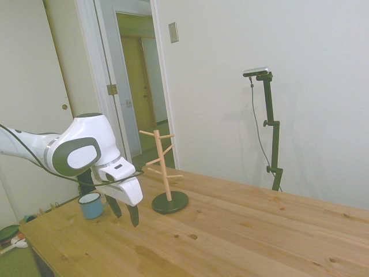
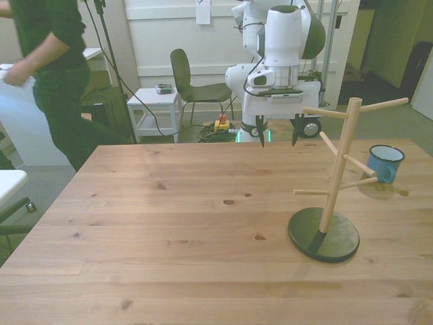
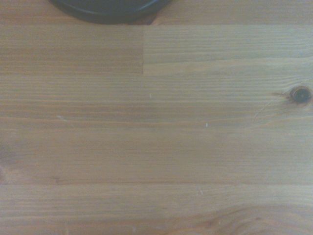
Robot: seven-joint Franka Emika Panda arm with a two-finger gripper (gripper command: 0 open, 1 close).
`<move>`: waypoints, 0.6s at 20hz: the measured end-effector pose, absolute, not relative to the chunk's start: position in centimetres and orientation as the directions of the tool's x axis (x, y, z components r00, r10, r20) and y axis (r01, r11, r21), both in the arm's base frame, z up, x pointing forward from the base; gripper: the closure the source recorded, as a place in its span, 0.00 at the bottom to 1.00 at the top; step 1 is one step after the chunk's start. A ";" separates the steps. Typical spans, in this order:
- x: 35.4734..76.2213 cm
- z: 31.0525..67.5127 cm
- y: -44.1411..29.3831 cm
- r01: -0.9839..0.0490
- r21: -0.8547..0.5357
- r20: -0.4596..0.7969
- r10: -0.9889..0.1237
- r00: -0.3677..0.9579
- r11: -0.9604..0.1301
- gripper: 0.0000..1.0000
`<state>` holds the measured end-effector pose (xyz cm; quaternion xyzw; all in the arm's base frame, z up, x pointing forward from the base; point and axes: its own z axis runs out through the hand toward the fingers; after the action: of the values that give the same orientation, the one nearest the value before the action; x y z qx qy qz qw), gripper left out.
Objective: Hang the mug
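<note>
The small light-blue mug (image 1: 91, 205) (image 2: 387, 162) stands upright on the wooden table (image 2: 169, 223), at the front view's right, just behind the wooden peg stand (image 1: 165, 173) (image 2: 338, 172). No mug hangs on the pegs. My gripper (image 1: 124, 214) (image 2: 278, 139) hovers a little above the table with its fingers pointing down, open and holding nothing. It sits beside the mug without touching it, toward the front view's left of it. In the wrist view I see bare wood and an edge of the stand's dark base (image 3: 107, 7).
The stand's dark round base (image 1: 170, 202) (image 2: 323, 235) rests on the table. A person (image 2: 47, 74) in dark clothes stands off the table at the front view's left. A chair (image 2: 193, 84) and a small white side table (image 2: 154, 101) stand behind the table.
</note>
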<state>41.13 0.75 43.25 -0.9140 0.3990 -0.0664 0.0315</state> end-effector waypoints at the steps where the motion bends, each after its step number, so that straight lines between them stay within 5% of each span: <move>1: 41.1 43.2 0.7 -0.725 -0.109 0.095 -0.734 0.673 -0.680 0.00; 12: 36.6 43.9 13.6 -0.655 -0.085 0.167 -0.659 0.733 -0.751 0.00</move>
<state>36.62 13.58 43.89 -0.9309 0.3530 -0.0937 0.0100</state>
